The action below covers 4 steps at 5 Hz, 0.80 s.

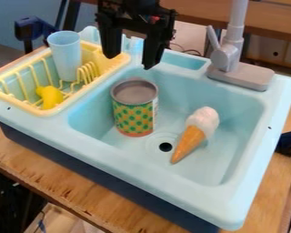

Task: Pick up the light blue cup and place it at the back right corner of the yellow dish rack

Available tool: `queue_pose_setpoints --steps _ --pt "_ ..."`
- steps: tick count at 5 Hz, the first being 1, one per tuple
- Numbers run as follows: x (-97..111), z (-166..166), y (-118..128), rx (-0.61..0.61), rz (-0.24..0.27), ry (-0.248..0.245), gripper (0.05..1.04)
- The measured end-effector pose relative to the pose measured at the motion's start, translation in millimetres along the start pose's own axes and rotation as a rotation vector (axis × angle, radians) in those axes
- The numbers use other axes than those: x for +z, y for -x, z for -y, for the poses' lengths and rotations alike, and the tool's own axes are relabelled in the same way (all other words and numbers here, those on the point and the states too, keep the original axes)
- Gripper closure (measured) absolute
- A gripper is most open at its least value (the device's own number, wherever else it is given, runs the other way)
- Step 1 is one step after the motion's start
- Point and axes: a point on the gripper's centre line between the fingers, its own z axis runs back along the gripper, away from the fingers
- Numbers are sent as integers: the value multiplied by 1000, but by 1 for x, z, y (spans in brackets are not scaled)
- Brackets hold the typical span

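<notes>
The end effector (pixel 129 60) hangs at the top of the frame, left of centre, its two black fingers spread wide apart and pointing downward. It is above the back edge of a light blue toy sink (pixel 172 185), and the thing nearest to it is a can (pixel 134 109), just below it in the picture. The can stands upright in the sink basin, toward the basin's left side, near the middle of the frame. It has a grey top and a yellow-and-green dotted label, with a reddish band at its bottom.

To the right of the can, and apart from it, a toy ice cream cone (pixel 193 132) lies in the basin. Its whitish scoop points to the upper right and its orange tip to the lower left, near the dark round drain (pixel 165 147).

At the upper left of the frame, a pale yellow dish rack (pixel 53 110) sits at the side of the sink. Inside it are an upright light blue cup (pixel 67 57) and, nearer the front, a bright yellow toy (pixel 50 96). A grey faucet (pixel 228 57) rises from the sink's back rim at the upper right. The sink rests on a wooden bench (pixel 62 191).
</notes>
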Motion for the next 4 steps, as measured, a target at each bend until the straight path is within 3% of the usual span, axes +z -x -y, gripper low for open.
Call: queue_pose_setpoints --steps 1,2,3,4 --pt "-10 1 0 -5 -38 -1 81" --pt "3 -3 -3 -44 -30 0 81" --pt "24 -29 1 1 -45 -33 81" --pt "31 -51 16 -48 -135 -89 81"
